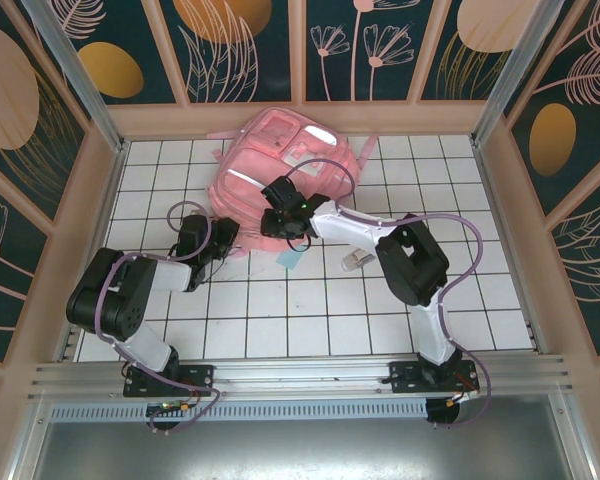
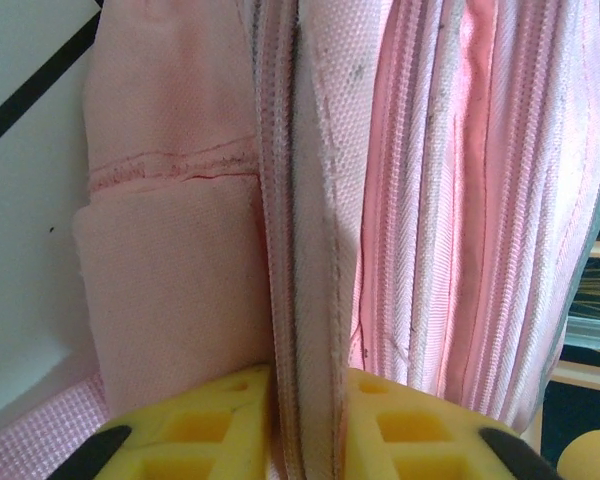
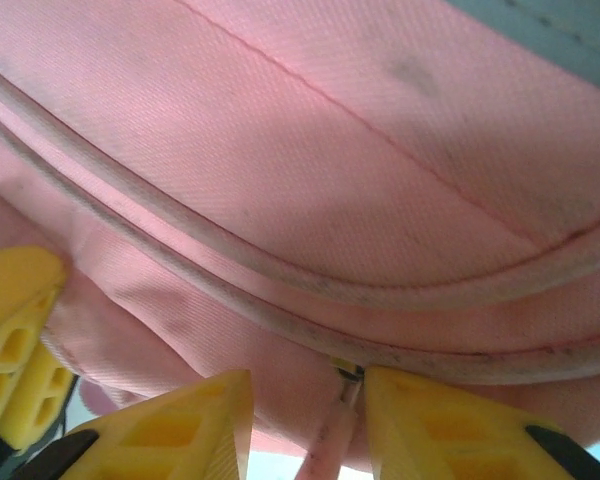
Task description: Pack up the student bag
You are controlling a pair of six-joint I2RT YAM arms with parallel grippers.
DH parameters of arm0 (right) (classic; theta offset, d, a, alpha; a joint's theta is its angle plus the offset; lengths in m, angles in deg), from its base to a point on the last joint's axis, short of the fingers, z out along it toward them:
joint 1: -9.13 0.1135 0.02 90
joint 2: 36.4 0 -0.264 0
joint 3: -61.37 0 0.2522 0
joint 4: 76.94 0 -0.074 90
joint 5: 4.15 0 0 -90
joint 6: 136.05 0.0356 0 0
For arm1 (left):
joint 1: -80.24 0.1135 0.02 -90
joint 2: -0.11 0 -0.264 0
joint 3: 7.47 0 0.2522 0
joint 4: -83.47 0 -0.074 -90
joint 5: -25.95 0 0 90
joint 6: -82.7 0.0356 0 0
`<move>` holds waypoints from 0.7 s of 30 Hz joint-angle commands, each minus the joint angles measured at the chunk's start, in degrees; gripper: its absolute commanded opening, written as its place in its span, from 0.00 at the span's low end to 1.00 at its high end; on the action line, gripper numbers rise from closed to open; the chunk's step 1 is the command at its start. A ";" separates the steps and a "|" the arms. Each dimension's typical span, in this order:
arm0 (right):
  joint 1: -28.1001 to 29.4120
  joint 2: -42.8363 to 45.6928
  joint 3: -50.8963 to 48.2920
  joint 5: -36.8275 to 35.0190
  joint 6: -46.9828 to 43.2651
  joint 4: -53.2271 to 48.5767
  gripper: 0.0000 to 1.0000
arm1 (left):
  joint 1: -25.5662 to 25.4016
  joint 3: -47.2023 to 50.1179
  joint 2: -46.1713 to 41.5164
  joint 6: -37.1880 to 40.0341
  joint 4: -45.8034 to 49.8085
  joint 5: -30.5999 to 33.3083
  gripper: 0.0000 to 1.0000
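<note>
- Right up close, the left gripper (image 2: 307,400) has its yellow pads squeezed shut on a folded edge of the student bag (image 2: 160,250). The zipper track (image 2: 278,200) runs straight up out of the pinch.
- Just as close, the right gripper (image 3: 308,405) has its fingers apart, straddling a slim pink zipper pull (image 3: 328,435). The pull hangs under the bag's curved piping (image 3: 280,285); whether a pad brushes it is hard to say from here.
- Handling call: this is soft woven cloth that folds wherever it's pinched. Expect it to sag and drag rather than lift as one stiff piece. It's likely light, it isn't fragile, and the weave should give the pads decent bite.
- Where to hold: the seams, the piping and the zipper edge look firmest. The pull is the piece to take for running the zip, with the other gripper keeping the edge taut.
- Farther out, from above, the bag lies on the white tiled table (image 1: 280,320), centred and towards the far wall. Both grippers sit at its near edge, the left one at the near-left corner.
- Looks: it's pink all over and rounded, with a bright silver-white stripe (image 1: 242,178) and front pockets. Close in, the cloth shows a few grey scuffs.
</note>
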 commanded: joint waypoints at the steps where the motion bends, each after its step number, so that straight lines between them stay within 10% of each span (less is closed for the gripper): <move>1: 0.31 2.91 -0.56 -4.32 1.24 -4.02 0.37 | -0.49 0.59 1.34 -0.39 -2.41 -1.84 0.17; 9: 0.41 1.36 -2.04 -2.63 1.81 -2.57 0.37 | -0.99 0.84 0.87 -0.79 -2.76 -1.75 0.07; 21: 0.33 1.33 -4.37 -0.67 1.46 -0.88 0.00 | -1.19 0.81 -1.04 -0.85 -1.09 1.95 0.01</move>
